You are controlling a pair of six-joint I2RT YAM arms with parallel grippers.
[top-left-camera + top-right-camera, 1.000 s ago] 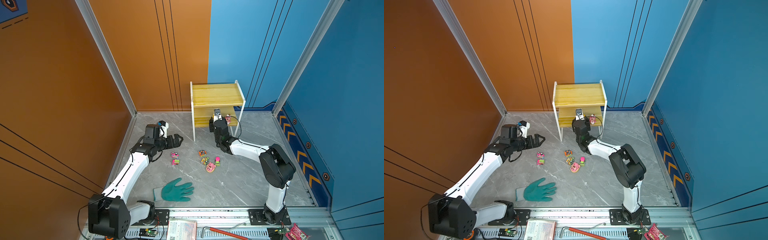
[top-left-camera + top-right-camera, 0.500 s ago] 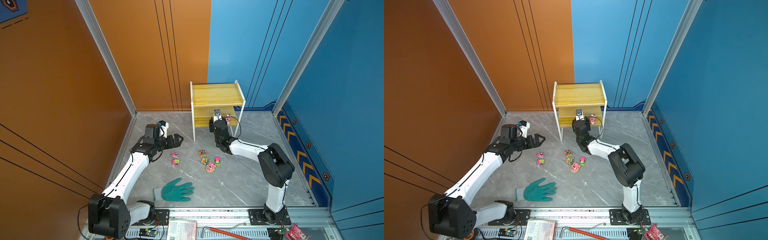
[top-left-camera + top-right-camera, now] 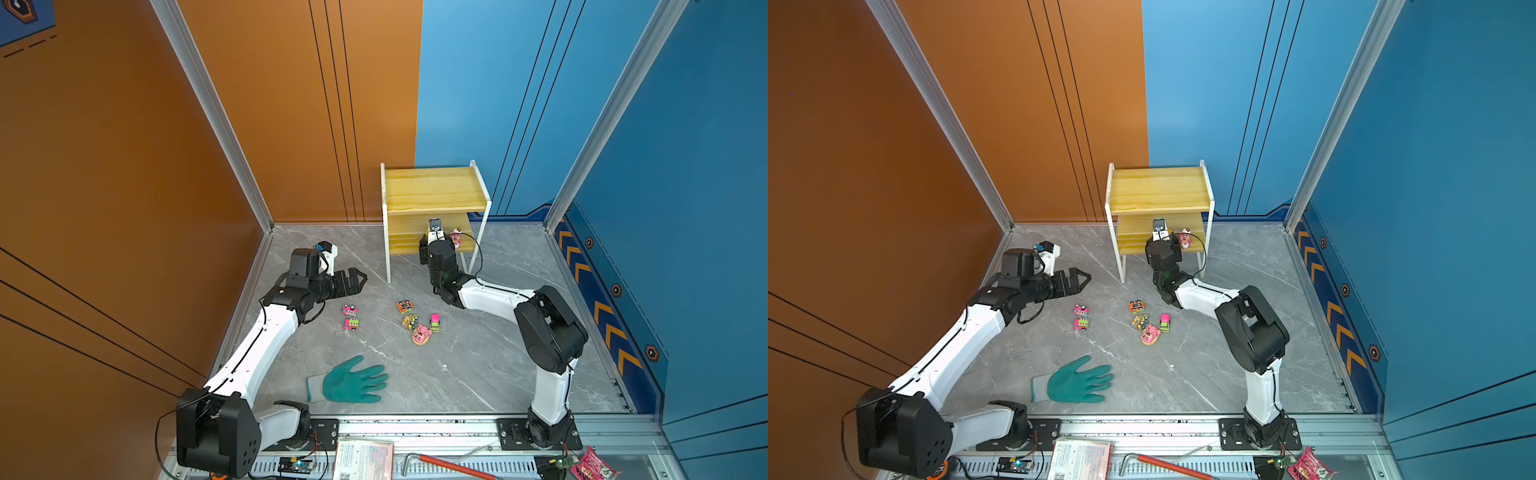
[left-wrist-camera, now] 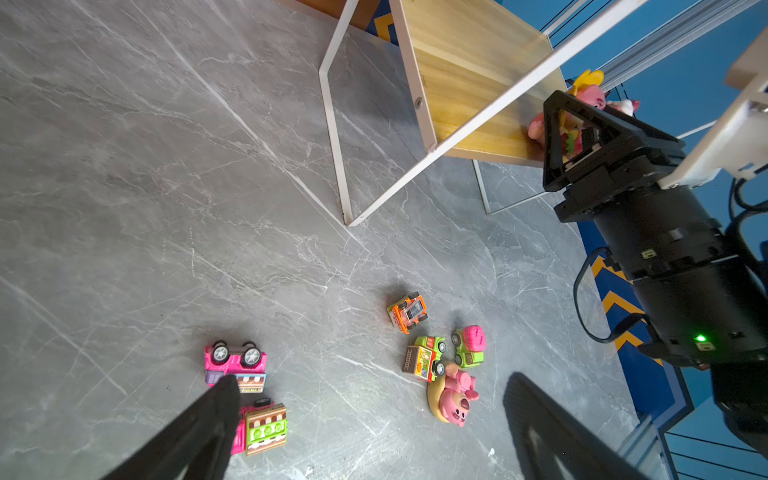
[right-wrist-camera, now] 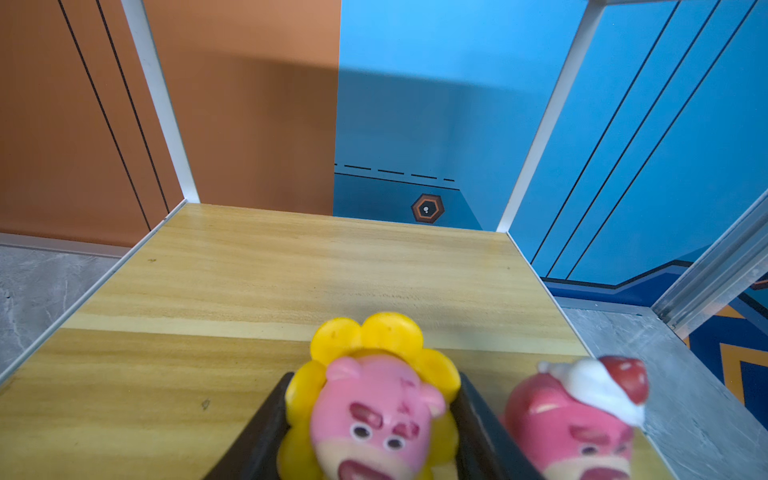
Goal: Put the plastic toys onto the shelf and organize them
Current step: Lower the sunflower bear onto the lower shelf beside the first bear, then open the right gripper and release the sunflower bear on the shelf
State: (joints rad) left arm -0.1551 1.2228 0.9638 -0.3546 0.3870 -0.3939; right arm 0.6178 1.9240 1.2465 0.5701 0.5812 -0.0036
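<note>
In the right wrist view we see the sunflower bear [image 5: 374,409] and the cream-capped bear [image 5: 577,419] blurred and cut off by the edge, like the fingers [image 5: 262,436] of the right gripper [image 5: 374,378]. In both top views its wrist [image 3: 441,254] hides its jaws. In the left wrist view a finger [image 4: 199,432] of the left gripper [image 4: 370,379] covers part of the pink car [image 4: 237,359]; the shelf [image 4: 469,62] runs off the picture.

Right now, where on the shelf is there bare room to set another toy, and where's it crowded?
The shelf has a bare top board. The lower board is bare from its orange-wall side to the sunflower bear, and behind both bears. Crowded: the blue-wall front corner, where the right end effector grips that bear beside the cream-topped bear.
</note>
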